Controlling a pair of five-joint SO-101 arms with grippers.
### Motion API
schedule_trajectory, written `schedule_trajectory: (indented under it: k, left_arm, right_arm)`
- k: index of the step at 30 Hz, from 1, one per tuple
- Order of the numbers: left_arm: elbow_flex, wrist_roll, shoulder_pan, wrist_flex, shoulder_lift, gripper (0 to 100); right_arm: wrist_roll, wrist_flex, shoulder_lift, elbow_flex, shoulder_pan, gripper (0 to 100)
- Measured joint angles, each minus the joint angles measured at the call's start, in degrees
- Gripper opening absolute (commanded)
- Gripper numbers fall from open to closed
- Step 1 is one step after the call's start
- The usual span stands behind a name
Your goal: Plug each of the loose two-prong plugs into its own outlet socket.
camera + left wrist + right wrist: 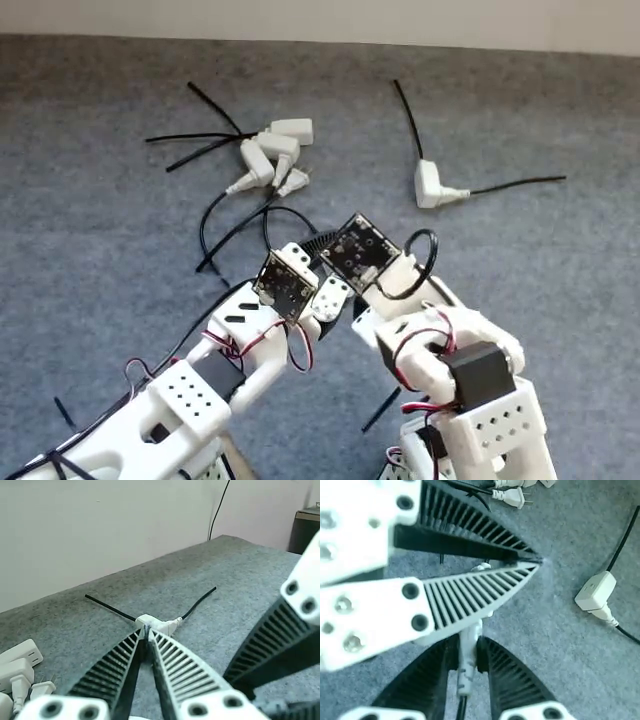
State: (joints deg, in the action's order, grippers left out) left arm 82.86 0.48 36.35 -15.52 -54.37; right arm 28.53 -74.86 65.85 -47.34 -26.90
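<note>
The white plug [465, 667] is pinched in the right gripper [467, 642], low over the middle of the grey mat [90, 220]. Its far end is hidden behind the left gripper [535, 564], whose claw is narrow, tips meeting. So crowded, the claws may well knock together and twist the plug, leaving its prongs skewed for plugging in.

Surface [100, 250]: grey, short-pile, carpet-like covering under even light that throws soft shadows. Wall [100, 525]: plain and pale, rising directly behind the surface's far edge. A thin dark cord [218, 510] hangs down the wall toward the surface's far corner. A dark cabinet [303, 530] stands just beyond that corner, cut off by the frame edge.
</note>
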Motion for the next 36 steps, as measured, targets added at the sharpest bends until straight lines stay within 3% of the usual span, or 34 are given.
schedule_trajectory:
  k: [12, 18, 25, 31, 36]
  left_arm:
    - [0.0, 0.1, -0.1, 0.0, 0.1, 1]
    - [0.1, 0.1, -0.2, 0.0, 0.1, 1]
    - [0.1, 0.1, -0.1, 0.0, 0.1, 1]
    - [0.2, -0.1, -0.4, 0.1, 0.2, 1]
    - [0.2, -0.1, -0.4, 0.1, 0.1, 1]
  right_arm:
    - [-0.5, -12.7, 0.4, 21.2, -0.5, 0.8]
    - [-0.5, -14.0, 0.6, 25.3, -0.5, 0.8]
    - [-0.5, -13.5, 0.6, 16.9, -0.4, 0.8]
    - [-0.6, -5.4, 0.6, 5.5, -0.2, 0.8]
    - [-0.6, -2.7, 0.1, 4.4, -0.2, 0.8]
